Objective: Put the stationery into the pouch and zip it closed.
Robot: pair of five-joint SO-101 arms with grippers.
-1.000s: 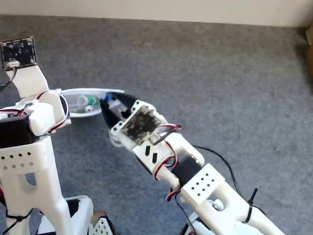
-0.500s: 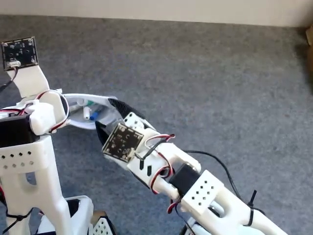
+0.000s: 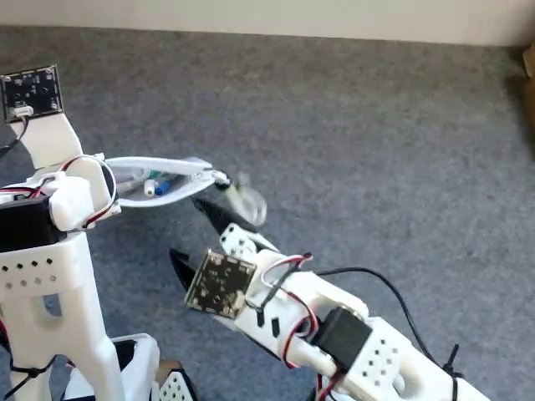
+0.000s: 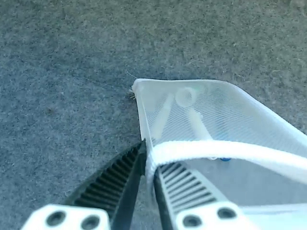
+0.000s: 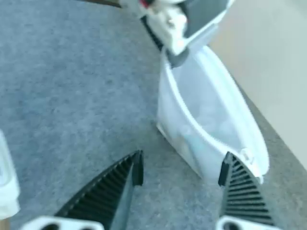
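The left gripper (image 4: 147,149) has its black ribbed jaws pinched almost together on one corner of the translucent white mesh pouch (image 4: 211,112), with the white edge band of that corner clamped between them. Through the mesh just past the jaws lie slim white pens (image 4: 194,120), one with a round cap end and a spot of blue beneath it. The right gripper (image 5: 181,167) stands wide open and holds nothing. One of its black toothed fingers (image 5: 125,178) is over bare carpet, and the other sits just beside the pouch's opposite end; whether that one touches the rim cannot be told. Between the two arms the pouch rests on the grey carpet (image 3: 376,125) with its mouth gaping and the zip not drawn, and the pens, blue and green at their tips, show inside it from the high view. Beyond the pouch the carpet runs on to a pale wall strip (image 3: 334,17).
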